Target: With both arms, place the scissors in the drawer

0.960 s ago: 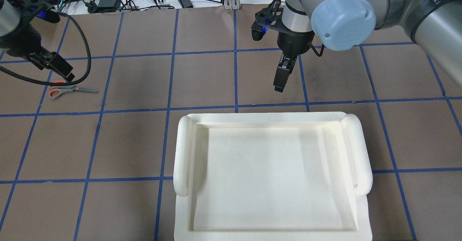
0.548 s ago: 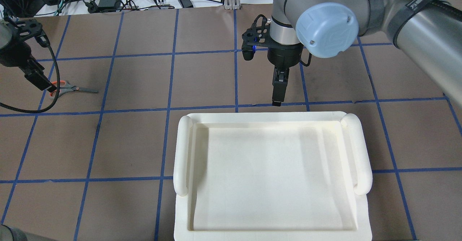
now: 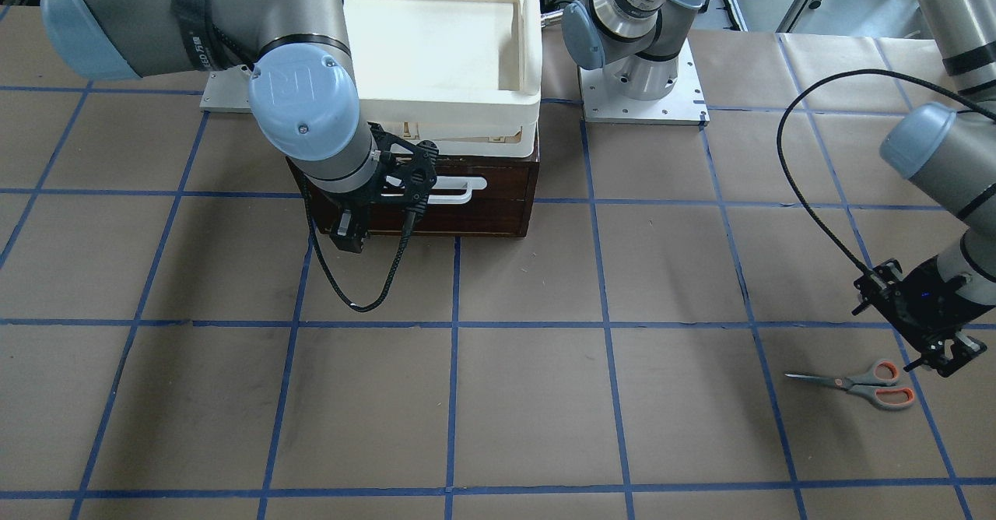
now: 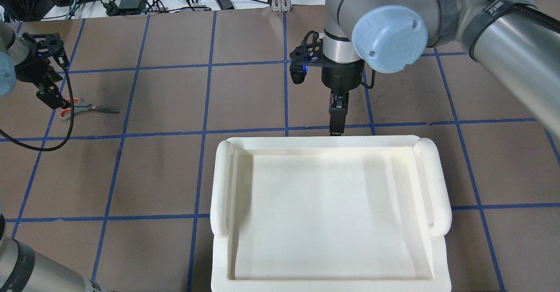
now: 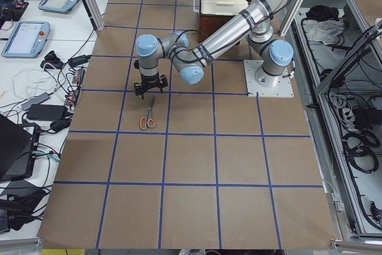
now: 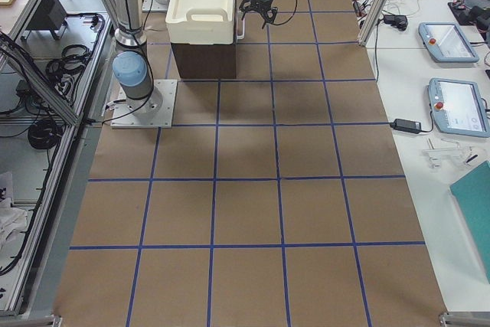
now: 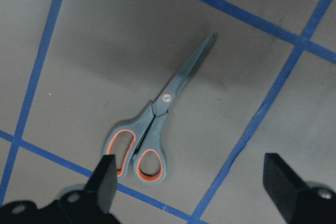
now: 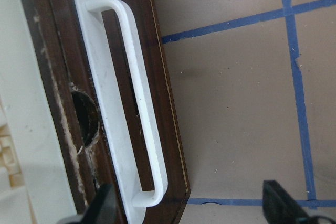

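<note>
Scissors (image 7: 155, 129): small pair, slim grey blades shut together, silver pivot screw, grey handles with orange-red lining inside both loops. They lie flat on the brown paper table (image 3: 529, 395), inside one blue-taped square on the robot's left side, well apart from the drawer (image 3: 482, 212).

Left gripper (image 7: 191, 182): jaws spread wide, nothing held. It is above the handle end of the scissors. In the wrist view the loops sit just beside one finger (image 7: 105, 179), and the blades point away from it.

Drawer: dark-brown front with a white bar handle (image 8: 134, 93), looks pushed in under the cream tray-box (image 4: 328, 213).

Right gripper (image 8: 190, 203): jaws apart, empty, directly in front of the drawer handle. Whether it touches the handle cannot be told.
</note>
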Available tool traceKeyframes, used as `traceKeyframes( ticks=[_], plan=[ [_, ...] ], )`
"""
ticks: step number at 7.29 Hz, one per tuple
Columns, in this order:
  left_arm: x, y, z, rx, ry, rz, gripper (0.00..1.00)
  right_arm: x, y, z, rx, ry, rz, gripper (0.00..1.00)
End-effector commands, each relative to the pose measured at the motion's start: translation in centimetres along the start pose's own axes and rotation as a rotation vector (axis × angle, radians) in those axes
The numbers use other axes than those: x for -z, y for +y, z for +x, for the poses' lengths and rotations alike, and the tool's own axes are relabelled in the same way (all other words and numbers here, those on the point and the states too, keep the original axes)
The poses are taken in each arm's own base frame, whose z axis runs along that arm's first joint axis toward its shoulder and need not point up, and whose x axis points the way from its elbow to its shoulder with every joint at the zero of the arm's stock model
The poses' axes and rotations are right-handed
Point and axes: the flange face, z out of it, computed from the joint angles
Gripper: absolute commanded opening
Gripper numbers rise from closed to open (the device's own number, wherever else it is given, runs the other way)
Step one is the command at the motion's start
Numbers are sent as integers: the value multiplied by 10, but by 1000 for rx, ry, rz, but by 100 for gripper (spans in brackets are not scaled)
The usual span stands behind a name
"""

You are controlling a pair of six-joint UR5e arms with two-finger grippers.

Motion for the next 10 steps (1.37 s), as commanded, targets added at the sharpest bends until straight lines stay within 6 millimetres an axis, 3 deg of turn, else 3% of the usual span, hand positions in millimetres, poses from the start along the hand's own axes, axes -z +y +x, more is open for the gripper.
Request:
traceKeyframes(
  ticks=[1, 4, 7, 10],
  plan=[
    [-39, 1, -11, -160, -4, -1, 100, -12, -5, 10, 104, -10, 4, 100],
    [-77, 20, -18, -277, 36, 18, 100, -32, -23, 19, 194, -16, -7, 100],
    [-95, 20, -34, -329, 30, 56, 97, -43, -28, 23, 187, -40, -11, 100],
    [-110, 19, -33, -338, 49, 64, 97, -53, -44, 16, 201, -50, -26, 100]
  ],
)
